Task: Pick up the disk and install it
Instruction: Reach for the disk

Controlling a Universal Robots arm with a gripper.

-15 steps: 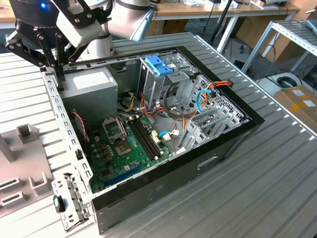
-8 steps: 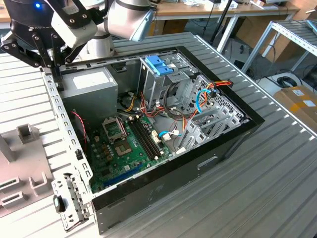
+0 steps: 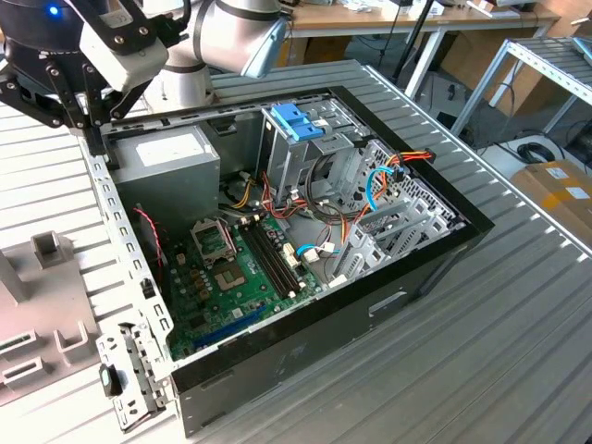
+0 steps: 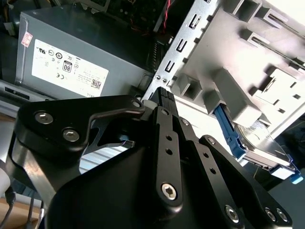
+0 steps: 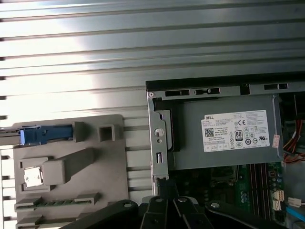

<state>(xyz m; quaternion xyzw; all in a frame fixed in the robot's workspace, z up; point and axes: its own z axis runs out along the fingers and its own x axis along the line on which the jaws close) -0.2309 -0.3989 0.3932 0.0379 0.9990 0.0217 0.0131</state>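
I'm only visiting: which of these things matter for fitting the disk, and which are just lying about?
Part of the job: the disk, resting in the grey holder; the gripper; the open computer case.
Just lying about: the power supply; the motherboard; the cardboard box at the exterior view's right.

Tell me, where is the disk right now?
In the first wrist view the disk sits slotted in the grey holder, just outside the open computer case, on the side nearest the power supply.
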